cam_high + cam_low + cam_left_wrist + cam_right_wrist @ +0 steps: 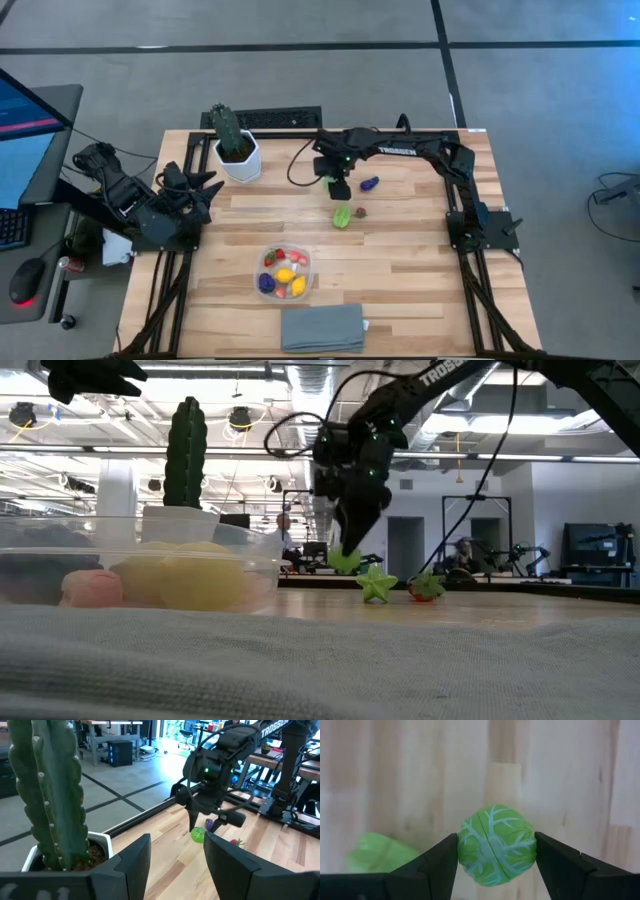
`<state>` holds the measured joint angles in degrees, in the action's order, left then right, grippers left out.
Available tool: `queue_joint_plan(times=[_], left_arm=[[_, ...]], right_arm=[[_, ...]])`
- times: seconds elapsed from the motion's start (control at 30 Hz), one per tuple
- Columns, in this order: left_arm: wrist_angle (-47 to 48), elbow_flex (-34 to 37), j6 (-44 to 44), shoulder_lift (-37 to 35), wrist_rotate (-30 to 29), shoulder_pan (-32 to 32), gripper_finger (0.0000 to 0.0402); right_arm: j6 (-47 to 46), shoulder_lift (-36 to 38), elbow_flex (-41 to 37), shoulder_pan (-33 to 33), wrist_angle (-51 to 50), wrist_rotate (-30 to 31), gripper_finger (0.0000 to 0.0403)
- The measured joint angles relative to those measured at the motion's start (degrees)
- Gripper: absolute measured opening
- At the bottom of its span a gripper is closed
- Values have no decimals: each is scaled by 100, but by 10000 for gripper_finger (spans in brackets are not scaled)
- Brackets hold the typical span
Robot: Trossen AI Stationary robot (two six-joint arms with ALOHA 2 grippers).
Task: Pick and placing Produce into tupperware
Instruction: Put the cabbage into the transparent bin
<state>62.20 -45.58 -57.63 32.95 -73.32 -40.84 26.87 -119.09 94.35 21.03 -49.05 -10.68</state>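
Right wrist view shows the right pincer (496,851) closed on a round green cabbage (496,845) with pale raised veins, its dark fingers pressed against both sides above the pale plank table (560,775). From above, a green star-shaped piece (343,217) lies near a small reddish piece (361,212), a purple one (370,183) beyond. The clear tupperware (285,272) holds several pieces. The left pincer (172,857) hangs open beside the ribbed cactus (50,795).

High view: overhead, straight down, whole tabletop (400,270). Low view: tabletop level, behind cloth (300,660), facing room. Left wrist view: beside cactus (47,795), facing right arm. Right wrist view: close, downward. All share green cabbage (496,845).
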Motion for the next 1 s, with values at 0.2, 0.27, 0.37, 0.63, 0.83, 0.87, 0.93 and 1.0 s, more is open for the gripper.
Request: queue_joint_plan(times=[0.2, 0.27, 0.37, 0.63, 0.83, 0.87, 0.93, 1.0], left_arm=[[0, 0, -4, 0, 7, 2, 174], [2, 0, -4, 0, 18, 1, 174], [2, 0, 1, 0, 20, 0, 174], [6, 0, 98, 0, 16, 0, 174], [9, 0, 356, 0, -2, 2, 174], [11, 0, 417, 0, -4, 1, 174], [31, 0, 512, 0, -7, 2, 174], [54, 0, 609, 0, -9, 2, 174]], right_arm=[[2, 0, 556, -112, -389, -823, 265], [2, 0, 727, -159, -542, -1113, 265], [-1, 0, 906, -256, -636, -1401, 265], [-65, 0, 1106, -639, -784, -1661, 265], [-363, 0, 1116, -1000, -623, -1825, 265], [-446, 0, 1116, -1062, -561, -1825, 265], [-623, 0, 1116, -1202, -353, -1824, 265], [-819, 0, 1116, -1340, -124, -1825, 265]])
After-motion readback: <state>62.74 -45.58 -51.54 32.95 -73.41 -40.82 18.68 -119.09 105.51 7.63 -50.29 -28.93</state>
